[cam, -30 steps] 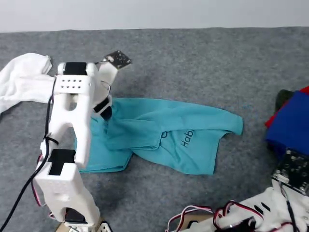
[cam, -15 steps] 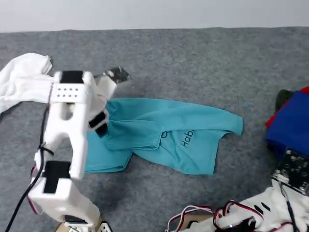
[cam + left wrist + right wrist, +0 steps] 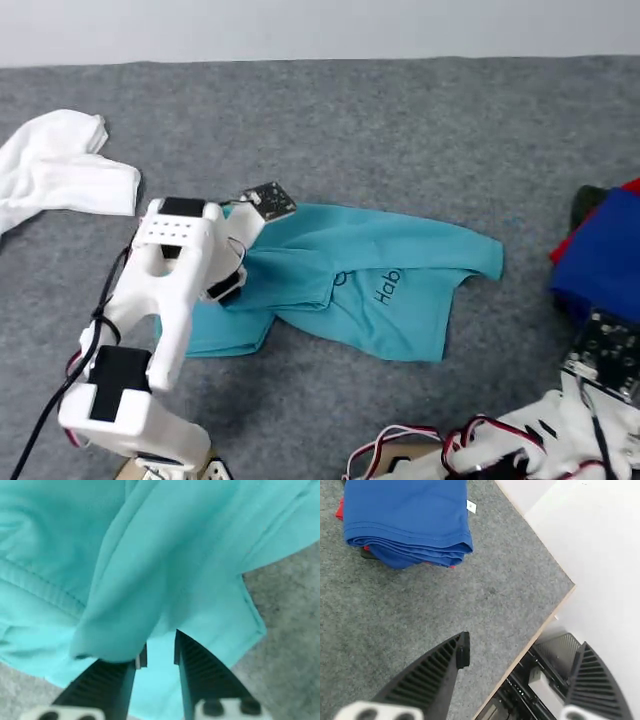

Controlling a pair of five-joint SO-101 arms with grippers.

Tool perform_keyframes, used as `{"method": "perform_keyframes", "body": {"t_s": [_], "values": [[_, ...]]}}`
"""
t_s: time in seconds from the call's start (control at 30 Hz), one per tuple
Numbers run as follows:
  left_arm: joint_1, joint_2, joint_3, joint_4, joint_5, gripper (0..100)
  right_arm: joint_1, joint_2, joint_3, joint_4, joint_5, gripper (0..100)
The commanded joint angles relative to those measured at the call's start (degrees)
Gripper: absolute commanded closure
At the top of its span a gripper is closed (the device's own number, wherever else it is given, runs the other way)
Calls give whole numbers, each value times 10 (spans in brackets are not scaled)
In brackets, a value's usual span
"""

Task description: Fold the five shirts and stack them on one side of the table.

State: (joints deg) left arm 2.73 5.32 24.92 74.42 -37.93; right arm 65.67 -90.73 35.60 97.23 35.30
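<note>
The teal shirt (image 3: 370, 275) lies crumpled, not folded, in the middle of the worktop (image 3: 400, 130). Your left arm (image 3: 170, 290) has come away from the white shirt (image 3: 60, 170) at far left and down onto the teal shirt's left part. The left jaws are parted only a little, nothing between them, so I judge the grasp is not yet made. The right jaws are released, wide apart, near the folded blue shirt (image 3: 405, 515).
</note>
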Motion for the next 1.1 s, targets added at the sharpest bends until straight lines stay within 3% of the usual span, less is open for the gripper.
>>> {"method": "perform_keyframes", "body": {"t_s": [0.0,0.33,0.67,0.87,1.07], "values": [[6,-30,9,-33,-2,902,6,-2,-24,4,0,678],[4,-30,15,-40,-4,817,6,-2,-24,4,0,678],[2,-30,16,-10,-25,815,6,-2,-24,5,0,678],[5,7,22,-58,-25,815,6,-2,-24,5,0,678],[1,66,-48,-22,-23,820,6,-2,-24,5,0,678]]}}
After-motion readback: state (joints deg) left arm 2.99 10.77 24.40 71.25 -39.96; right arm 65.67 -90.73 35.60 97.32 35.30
